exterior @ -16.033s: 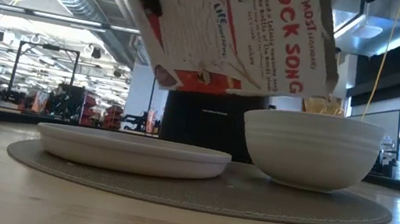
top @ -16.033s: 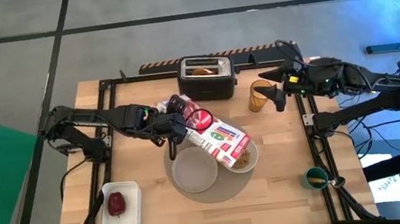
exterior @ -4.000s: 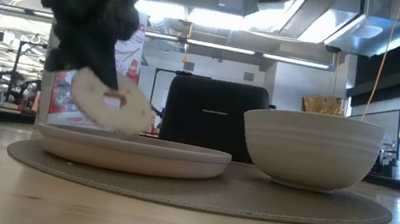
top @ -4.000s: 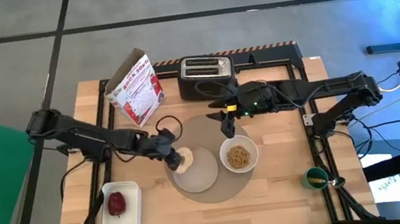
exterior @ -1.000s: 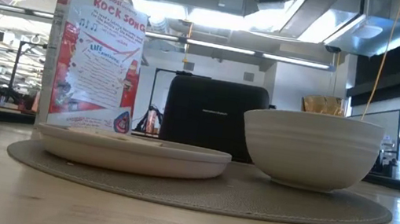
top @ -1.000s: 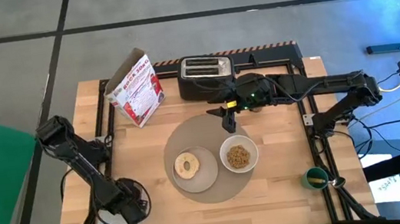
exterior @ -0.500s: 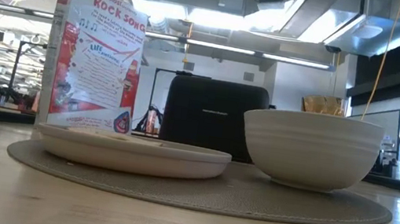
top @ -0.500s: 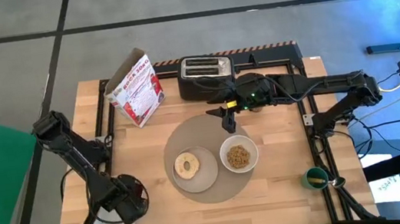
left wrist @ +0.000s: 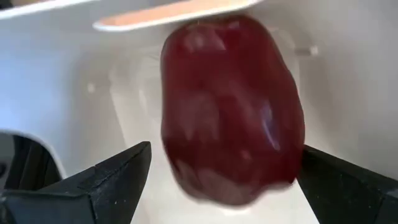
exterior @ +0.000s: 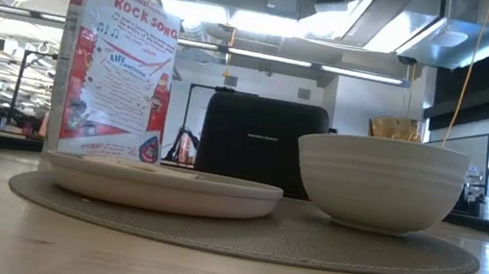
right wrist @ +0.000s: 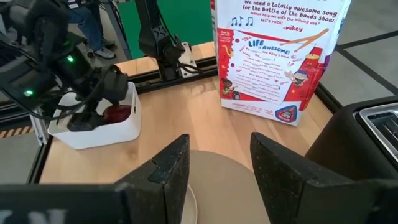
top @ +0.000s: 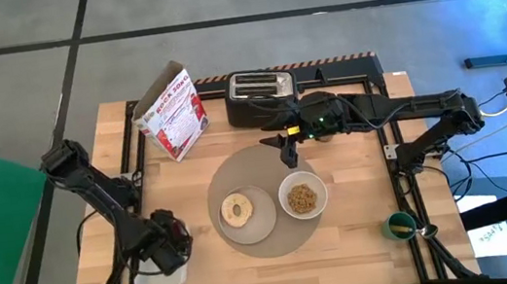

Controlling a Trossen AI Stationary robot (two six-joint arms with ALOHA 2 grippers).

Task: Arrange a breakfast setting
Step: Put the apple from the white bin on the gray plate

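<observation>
Breakfast things sit on the bench (top: 359,197) around a round grey placemat (top: 272,243). On the mat, a white plate (top: 255,215) carries a toasted bagel (top: 236,209), and a white bowl (top: 303,197) holding cereal stands just beside the plate on its right, their rims close together. In the low view the plate (exterior: 162,186) and bowl (exterior: 378,183) sit well inside the mat's edge, with bare mat in front of them.

At the near left corner of the bench, the left tool (top: 164,247) is down inside a white bin (top: 160,277) that lies close to the bench edge. Its wrist view shows the fingers (left wrist: 93,180) spread wide on either side of a red apple (left wrist: 231,109), with a gap on the left only and the bin's white walls (left wrist: 56,81) close behind. The right wrist view shows the same bin (right wrist: 106,127) with the apple (right wrist: 116,112) in it and the left arm bent over it.

The right tool (top: 288,151) hangs above the far rim of the mat, near a black toaster (top: 262,99), its fingers (right wrist: 168,168) apart and holding nothing. A cereal box (top: 171,114) stands upright at the far left. Open wood lies between the bin and the mat. A green cup (top: 401,226) sits at the near right edge.
</observation>
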